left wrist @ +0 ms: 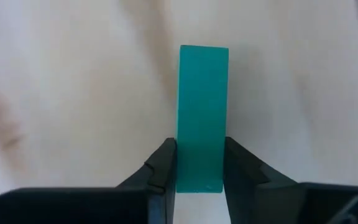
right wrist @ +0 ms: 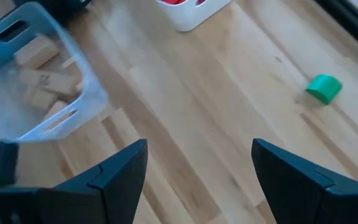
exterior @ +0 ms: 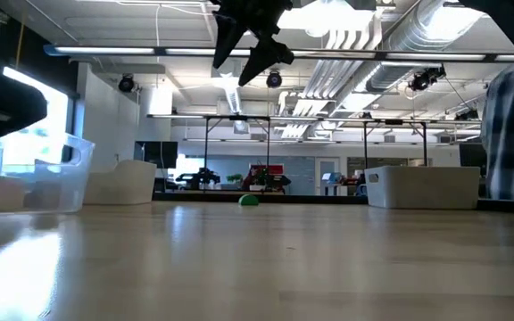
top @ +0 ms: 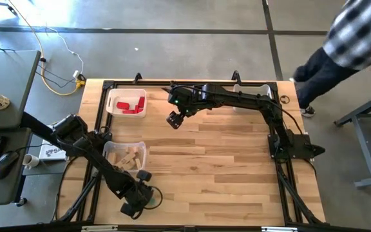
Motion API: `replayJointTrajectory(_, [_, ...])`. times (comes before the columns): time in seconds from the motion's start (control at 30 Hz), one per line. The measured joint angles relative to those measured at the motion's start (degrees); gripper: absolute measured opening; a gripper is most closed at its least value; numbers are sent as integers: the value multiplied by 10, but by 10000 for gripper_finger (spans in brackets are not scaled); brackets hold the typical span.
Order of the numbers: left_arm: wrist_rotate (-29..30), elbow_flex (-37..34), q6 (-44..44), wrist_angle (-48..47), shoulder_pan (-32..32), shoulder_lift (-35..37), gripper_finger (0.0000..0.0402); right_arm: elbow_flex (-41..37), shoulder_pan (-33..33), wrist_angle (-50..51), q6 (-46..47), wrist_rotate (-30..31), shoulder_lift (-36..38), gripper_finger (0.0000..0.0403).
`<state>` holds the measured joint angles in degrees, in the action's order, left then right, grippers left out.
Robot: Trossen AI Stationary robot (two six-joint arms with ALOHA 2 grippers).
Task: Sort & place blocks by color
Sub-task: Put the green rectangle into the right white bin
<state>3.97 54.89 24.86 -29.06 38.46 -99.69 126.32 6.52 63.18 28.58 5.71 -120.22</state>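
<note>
A green bar block (left wrist: 202, 112) stands between the fingers of my left gripper (left wrist: 201, 146), which is shut on it near the table's near left edge (top: 134, 207). My right gripper (top: 176, 119) hangs open high over the table's far middle (right wrist: 197, 168) and holds nothing. A second small green block (right wrist: 324, 88) lies alone on the table (exterior: 249, 200). Red blocks (top: 131, 104) lie in a white bin (top: 112, 103). Plain wood blocks (top: 129, 158) lie in a clear bin (top: 111, 149). My left gripper pinches the green bar's two long sides (left wrist: 185, 168) between its two fingers, near the bar's end closest to the wrist. The fingers (left wrist: 164, 167) come steeply from above and lie across the bar. Whether the bar rests on the table or is lifted clear does not show.
Another white bin (exterior: 422, 187) stands at the table's far right, partly under the right arm (top: 250, 96). A person (top: 346, 45) stands beyond the far right corner. A desk with a keyboard and mouse (top: 5, 161) is off the table's left. Bare wood spans the table's middle and right (top: 224, 174).
</note>
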Motion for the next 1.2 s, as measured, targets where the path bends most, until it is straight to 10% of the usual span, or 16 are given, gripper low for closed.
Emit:
replayJointTrajectory(0.53, [51, 0, -65, -90, -57, 126, 67, 0, -29, 5, 25, -40, 0, 275])
replayJointTrajectory(1.2, [272, 0, -106, -128, -198, 288, 67, 23, -66, -41, 92, -182, -1, 275])
